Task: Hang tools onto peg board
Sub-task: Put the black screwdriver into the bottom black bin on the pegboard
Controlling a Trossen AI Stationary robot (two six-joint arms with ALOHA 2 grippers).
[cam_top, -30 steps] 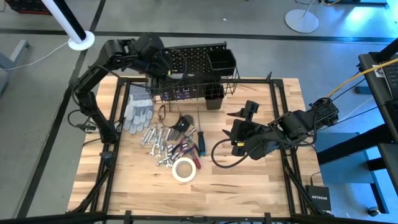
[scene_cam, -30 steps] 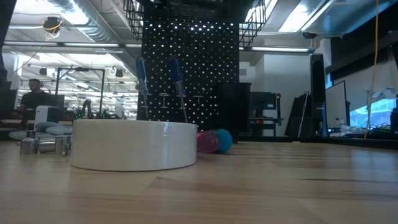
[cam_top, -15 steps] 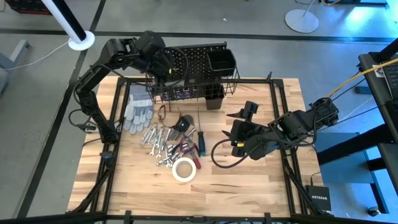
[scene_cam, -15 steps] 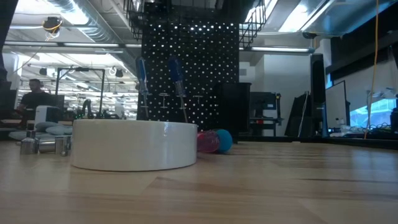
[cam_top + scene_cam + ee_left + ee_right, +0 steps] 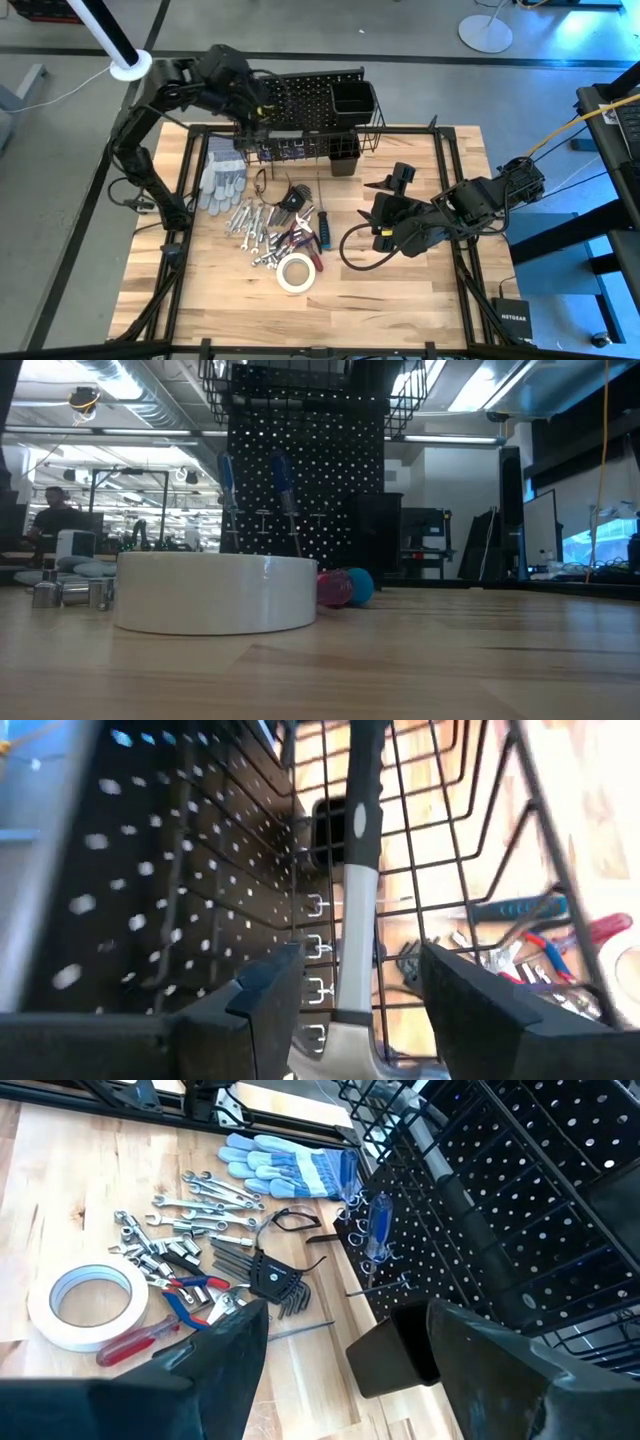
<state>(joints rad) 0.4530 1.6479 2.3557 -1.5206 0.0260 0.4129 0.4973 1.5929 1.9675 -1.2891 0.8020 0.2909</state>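
Note:
The black peg board (image 5: 310, 95) stands at the table's far edge with a wire basket (image 5: 300, 148) and a square cup (image 5: 355, 97) on it. A hammer (image 5: 352, 920) with a black handle and silver neck lies inside the basket. My left gripper (image 5: 350, 1010) is open, one finger on each side of the hammer's neck, apart from it. Two blue screwdrivers (image 5: 283, 485) hang on the board. Wrenches (image 5: 250, 220), pliers (image 5: 298, 240), a screwdriver (image 5: 322, 228) and a white tape roll (image 5: 296, 272) lie on the table. My right gripper (image 5: 345, 1370) hovers open at the right.
Grey gloves (image 5: 222, 180) lie left of the tools, and a black hex-key set (image 5: 293, 197) lies near the board. A second black cup (image 5: 343, 160) stands below the basket. Bare wood (image 5: 420, 290) shows at the near right. A person (image 5: 55, 510) is in the room beyond.
My left gripper is still at the wire basket. The tools on the table have not moved.

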